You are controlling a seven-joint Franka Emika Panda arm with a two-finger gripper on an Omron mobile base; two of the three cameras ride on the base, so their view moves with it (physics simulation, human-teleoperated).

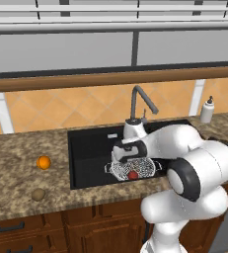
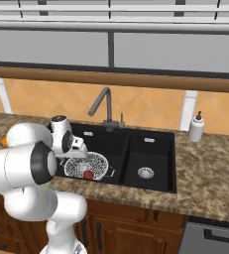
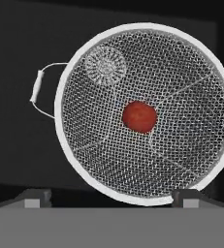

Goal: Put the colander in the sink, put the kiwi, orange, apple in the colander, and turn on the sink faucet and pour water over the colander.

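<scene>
Directly below the hand camera sat the colander (image 3: 142, 114), its mesh bowl holding the apple (image 3: 139, 116) near the middle, one wire handle sticking out toward the dark basin wall. Both fingertips (image 3: 33, 197) stood far apart at the bottom of that view, so the gripper (image 1: 129, 157) was wide and held nothing, hovering just above the colander rim. From the base cameras the colander rested in the left basin of the black sink (image 2: 158, 144), close to its front wall; the right basin had only its steel drain. Behind the divider rose the faucet (image 2: 104, 110). Speckled stone counter (image 1: 17, 163) ran to the left of the sink with plenty of bare room, the orange (image 1: 43, 162) lying well apart from the kiwi (image 1: 38, 194), which sat nearer the front edge. A white soap bottle (image 2: 196, 127) stood on the counter behind the sink's right corner, under the tan tiled wall.
</scene>
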